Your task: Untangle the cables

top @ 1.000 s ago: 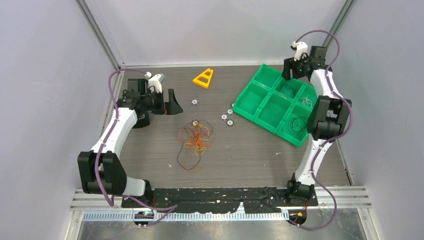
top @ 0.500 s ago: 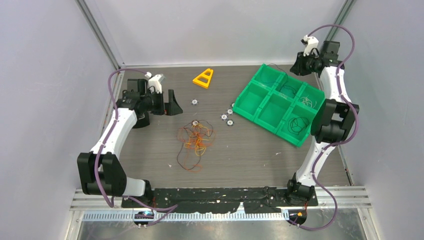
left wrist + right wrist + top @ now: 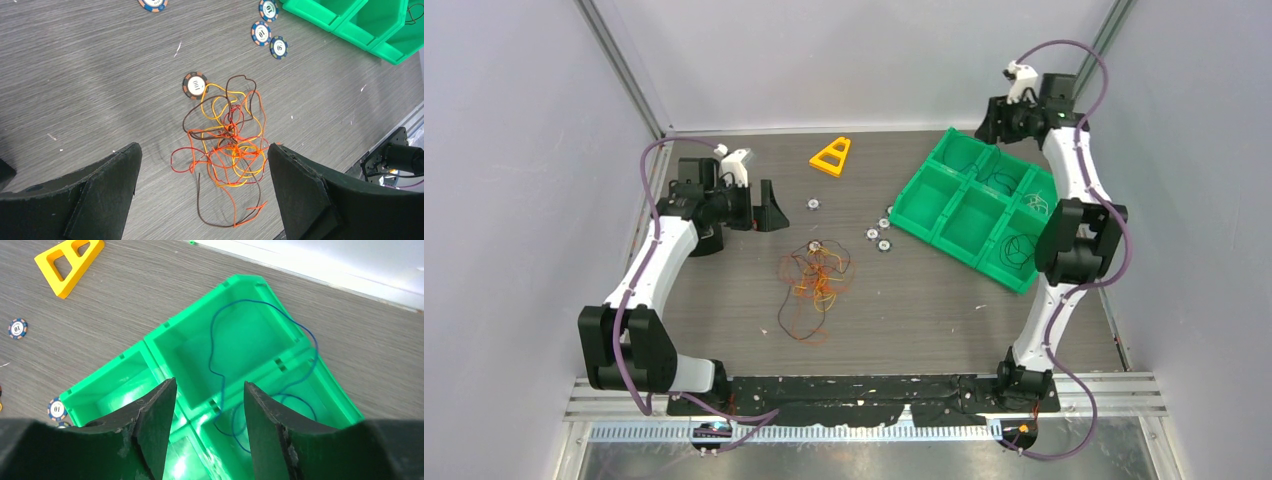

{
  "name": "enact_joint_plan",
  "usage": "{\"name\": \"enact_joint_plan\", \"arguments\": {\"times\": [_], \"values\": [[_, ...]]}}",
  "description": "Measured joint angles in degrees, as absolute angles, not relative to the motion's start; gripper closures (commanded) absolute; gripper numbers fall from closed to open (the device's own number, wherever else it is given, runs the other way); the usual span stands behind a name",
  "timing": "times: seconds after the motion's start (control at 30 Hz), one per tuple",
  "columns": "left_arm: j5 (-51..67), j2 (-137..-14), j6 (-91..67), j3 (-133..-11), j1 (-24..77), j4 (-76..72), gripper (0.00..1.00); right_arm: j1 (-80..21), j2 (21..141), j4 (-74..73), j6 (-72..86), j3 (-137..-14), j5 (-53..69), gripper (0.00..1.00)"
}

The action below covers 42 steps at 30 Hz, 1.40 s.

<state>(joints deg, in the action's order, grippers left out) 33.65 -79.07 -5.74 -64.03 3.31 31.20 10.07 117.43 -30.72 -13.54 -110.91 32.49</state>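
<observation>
The cables (image 3: 814, 278) are a loose tangle of thin orange, red, yellow and dark brown wires lying mid-table. In the left wrist view the cables (image 3: 230, 145) lie on the table between and beyond my fingertips. My left gripper (image 3: 202, 152) is open and empty above them; in the top view my left gripper (image 3: 774, 207) is up and to the left of the tangle. My right gripper (image 3: 210, 386) is open and empty over the green tray (image 3: 150, 337). A thin blue wire (image 3: 211, 342) drapes across two of the tray's compartments. In the top view my right gripper (image 3: 990, 128) is at the tray's far corner.
The green compartment tray (image 3: 921, 195) sits at the back right, with thin dark wires (image 3: 1014, 248) in some bins. A yellow triangle (image 3: 832, 155) lies at the back. Several poker chips (image 3: 872, 234) lie between the tangle and the tray, and one chip (image 3: 195, 85) touches the tangle.
My right gripper swung out to the right past the tray's far corner, then back left over it. The left arm and the tangle have not moved.
</observation>
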Motion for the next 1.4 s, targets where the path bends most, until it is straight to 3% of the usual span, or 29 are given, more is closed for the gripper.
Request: {"name": "enact_joint_plan", "arguments": {"times": [0.2, 0.33, 0.53, 0.73, 1.0, 1.13, 1.23, 1.3, 1.4], "values": [[33.63, -79.07, -5.48, -64.6, 3.31, 31.9, 0.0, 3.68, 120.49, -32.1, -17.32, -113.38, 27.31, 0.39], [33.63, -79.07, -5.37, -64.71, 3.31, 32.05, 0.0, 2.98, 121.8, -37.65, -23.57, -114.34, 25.36, 0.48], [33.69, -79.09, -5.63, -64.71, 3.33, 32.03, 0.0, 3.99, 121.89, -43.0, -29.56, -114.34, 20.6, 0.5], [33.71, -79.11, -5.8, -64.71, 3.31, 32.01, 0.0, 4.25, 121.91, -43.72, -29.85, -113.49, 17.54, 0.46], [33.63, -79.09, -5.74, -64.71, 3.33, 32.05, 0.01, 4.25, 125.23, -43.0, -24.62, -113.65, 18.68, 0.51], [33.45, -79.09, -5.69, -64.71, 3.31, 32.1, 0.0, 4.36, 126.69, -42.48, -22.28, -114.02, 19.38, 0.64], [33.41, -79.09, -5.67, -64.69, 3.33, 32.14, 0.0, 4.58, 126.76, -41.95, -21.08, -114.02, 19.59, 0.83], [33.36, -79.09, -5.63, -64.71, 3.33, 32.21, 0.01, 4.84, 126.78, -41.47, -20.45, -114.02, 19.7, 0.9], [33.08, -79.09, -5.58, -64.71, 3.33, 32.27, 0.0, 5.21, 126.82, -41.19, -19.73, -114.02, 20.29, 0.95]]}}
